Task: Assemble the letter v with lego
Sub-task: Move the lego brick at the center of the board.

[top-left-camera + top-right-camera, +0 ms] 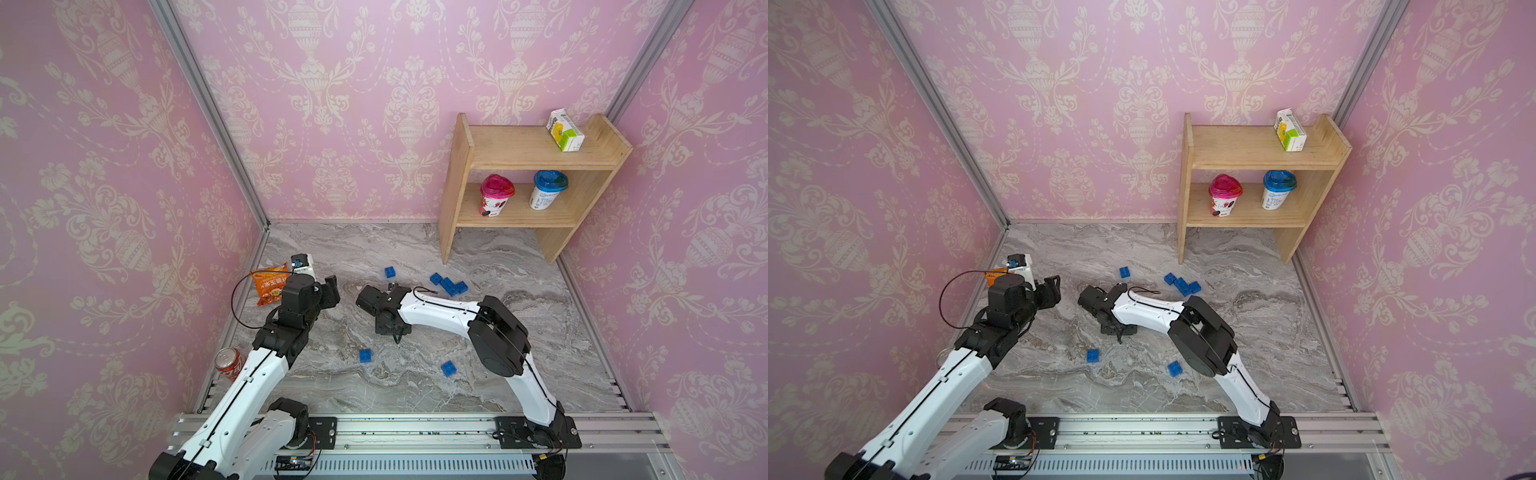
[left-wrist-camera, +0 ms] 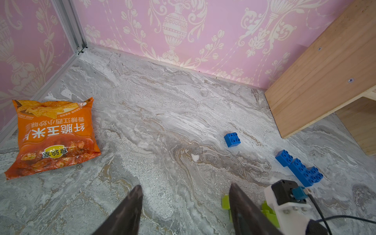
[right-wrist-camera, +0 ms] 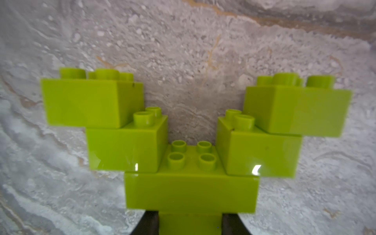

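The lime green V (image 3: pixel 191 189) is gripped at its bottom brick between the dark fingers (image 3: pixel 147 222) of the right gripper (image 3: pixel 190 221), which are cut off by the frame edge. In both top views the V is hidden beneath the right wrist (image 1: pixel 386 307), mid-table. The left gripper (image 2: pixel 185 185) is seen open, with nothing between its fingers. Blue bricks (image 1: pixel 449 286) are scattered on the table (image 1: pixel 561 332).

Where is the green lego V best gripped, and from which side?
Grip the green V by its bottom brick, from the pointed end, opposite the studs: its flat sides are free, while the stepped arms spread wide. The right gripper pinches it there.
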`<state>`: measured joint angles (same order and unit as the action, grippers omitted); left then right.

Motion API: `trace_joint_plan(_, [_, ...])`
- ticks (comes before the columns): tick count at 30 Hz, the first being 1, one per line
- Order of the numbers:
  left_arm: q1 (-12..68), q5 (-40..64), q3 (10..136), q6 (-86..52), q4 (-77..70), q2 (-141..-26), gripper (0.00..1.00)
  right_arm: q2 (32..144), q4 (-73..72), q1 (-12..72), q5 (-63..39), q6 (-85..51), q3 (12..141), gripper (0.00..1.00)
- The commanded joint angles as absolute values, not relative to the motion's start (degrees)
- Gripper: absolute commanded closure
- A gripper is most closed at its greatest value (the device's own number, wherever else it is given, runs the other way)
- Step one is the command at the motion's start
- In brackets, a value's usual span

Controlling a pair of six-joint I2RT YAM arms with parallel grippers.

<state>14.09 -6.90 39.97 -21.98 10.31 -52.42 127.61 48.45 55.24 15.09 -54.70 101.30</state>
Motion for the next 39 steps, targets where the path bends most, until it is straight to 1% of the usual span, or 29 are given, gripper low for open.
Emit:
trace_joint_plan(1, [13.91, -9.49, 41.46, -21.33, 10.97, -53.80, 0.32, 131.61, 53.71, 54.93, 17.14, -48.20, 109.38, 0.68])
trace_joint_plan(6, [13.89, -11.63, 43.81, -20.57, 11.90, -54.76, 0.31, 137.60, 55.68, 53.75, 13.40, -47.65, 119.28, 0.68])
trace_joint_plan(15, [13.93, -14.28, 44.54, -19.35, 13.08, -54.69, 0.31, 147.78, 60.07, 52.67, 13.26, -46.64, 136.69, 0.68])
trace_joint_plan(21, [13.89, -14.64, 44.31, -19.21, 12.89, -54.83, 0.32, 149.76, 59.61, 52.13, 12.07, -46.89, 138.13, 0.67])
trace_joint_plan(24, [13.89, -14.59, 44.18, -19.25, 12.61, -55.10, 0.32, 149.86, 59.35, 52.13, 11.78, -46.68, 137.96, 0.61])
trace_joint_plan(27, [13.91, -14.59, 43.85, -19.49, 12.50, -55.11, 0.32, 149.29, 58.97, 52.12, 11.53, -46.24, 137.48, 0.43])
trace_joint_plan(31, [13.89, -14.68, 43.64, -19.54, 12.81, -54.93, 0.31, 147.19, 58.60, 52.23, 12.02, -45.30, 136.59, 0.31])
trace_joint_plan(33, [13.89, -14.64, 43.66, -19.44, 12.89, -54.88, 0.31, 144.51, 59.39, 52.53, 14.12, -44.20, 135.61, 0.28])
trace_joint_plan(36, [13.90, -14.95, 44.13, -19.30, 14.26, -54.59, 0.29, 135.37, 57.89, 54.06, 16.87, -41.63, 126.02, 0.23])
trace_joint_plan(39, [13.80, -15.65, 44.70, -18.86, 16.08, -54.44, 0.25, 125.59, 55.26, 56.88, 15.10, -42.02, 112.19, 0.20])
